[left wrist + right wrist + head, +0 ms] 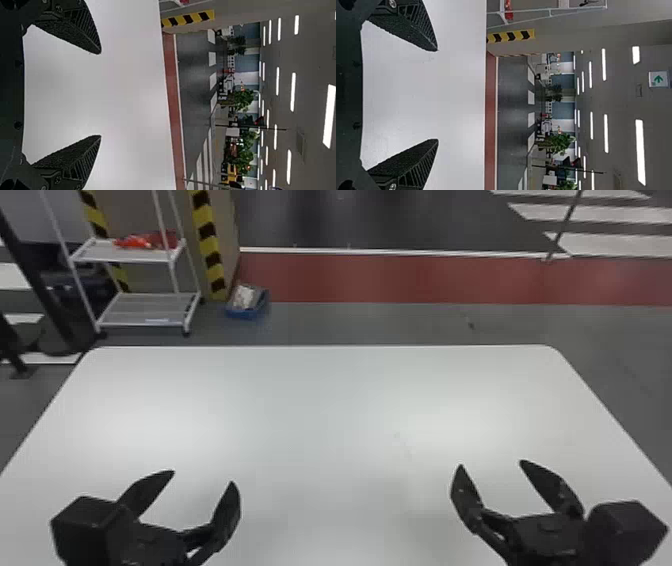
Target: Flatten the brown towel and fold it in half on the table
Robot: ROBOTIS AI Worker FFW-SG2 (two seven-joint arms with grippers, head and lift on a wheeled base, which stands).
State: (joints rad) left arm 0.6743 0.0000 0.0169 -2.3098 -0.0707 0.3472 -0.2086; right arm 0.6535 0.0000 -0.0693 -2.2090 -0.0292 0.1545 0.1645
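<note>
Brown towel: I cannot tell where it lies. Over the table's (325, 410) near side, my left gripper (202, 478) and right gripper (491, 464) stand wide, well apart; I read this as a ready pose, spaced to take two corners.

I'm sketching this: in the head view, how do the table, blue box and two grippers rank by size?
1. Table
2. Left gripper and right gripper, too alike to rank
3. Blue box
</note>
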